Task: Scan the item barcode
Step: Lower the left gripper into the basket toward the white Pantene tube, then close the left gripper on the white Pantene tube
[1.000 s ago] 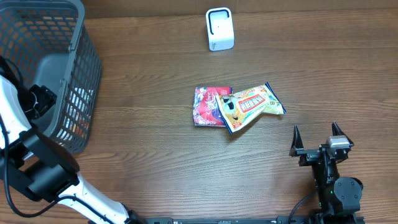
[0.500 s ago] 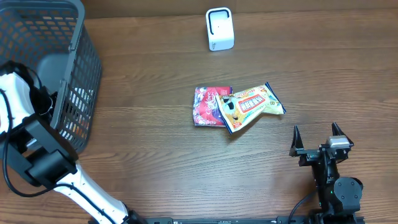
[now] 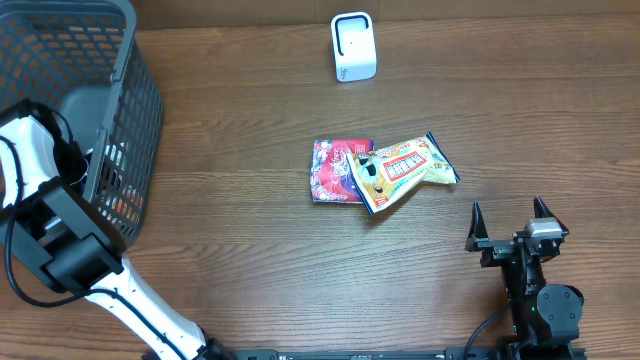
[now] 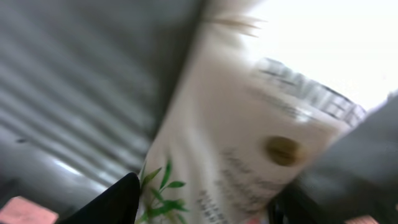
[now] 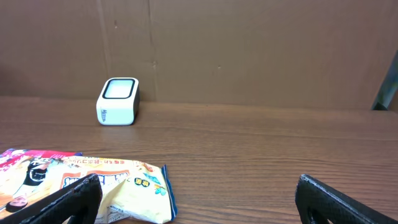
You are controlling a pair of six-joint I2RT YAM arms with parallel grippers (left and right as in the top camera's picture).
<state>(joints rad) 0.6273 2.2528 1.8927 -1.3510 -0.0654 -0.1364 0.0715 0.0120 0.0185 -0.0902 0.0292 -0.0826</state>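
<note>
Packet (image 4: 236,143), white and glossy with a green leaf print, lies in the basket. Left wrist view is blurred: the left gripper (image 4: 208,202) is right at the packet, but you cannot tell whether its fingers are clamped on it. Overhead: grey mesh basket (image 3: 125,45) far left, boxy white scanner (image 3: 353,47) well apart, two crinkly snack packs (image 3: 385,170) mid-table. Judge nothing scanned yet; lift, carry and presentation remain. Right wrist: right gripper (image 5: 199,186) has its fingers wide apart, empty, above the wood-grain table (image 5: 249,143).
</note>
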